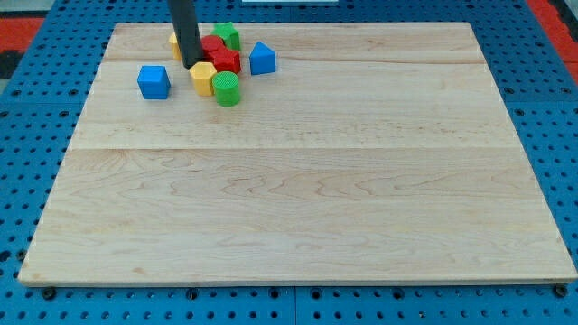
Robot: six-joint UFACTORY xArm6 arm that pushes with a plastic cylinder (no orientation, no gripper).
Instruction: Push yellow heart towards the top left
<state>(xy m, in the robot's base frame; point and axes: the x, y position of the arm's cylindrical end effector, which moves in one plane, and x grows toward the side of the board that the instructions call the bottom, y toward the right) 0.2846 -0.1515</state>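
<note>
My tip (191,65) is at the view's top left, in a tight cluster of blocks. A yellow block (174,41), probably the yellow heart, peeks out from behind the rod's left side, mostly hidden, so its shape is unclear. The tip's end sits just below that block and just above a yellow hexagonal block (202,78). A red block (225,61) lies right of the tip, with a second red block (211,44) above it.
A green cylinder (227,89) touches the yellow hexagonal block's right side. A green block (227,34) sits at the cluster's top. A blue cube (153,81) stands apart on the left and a blue triangular block (262,59) on the right. The wooden board's (298,199) top edge is close.
</note>
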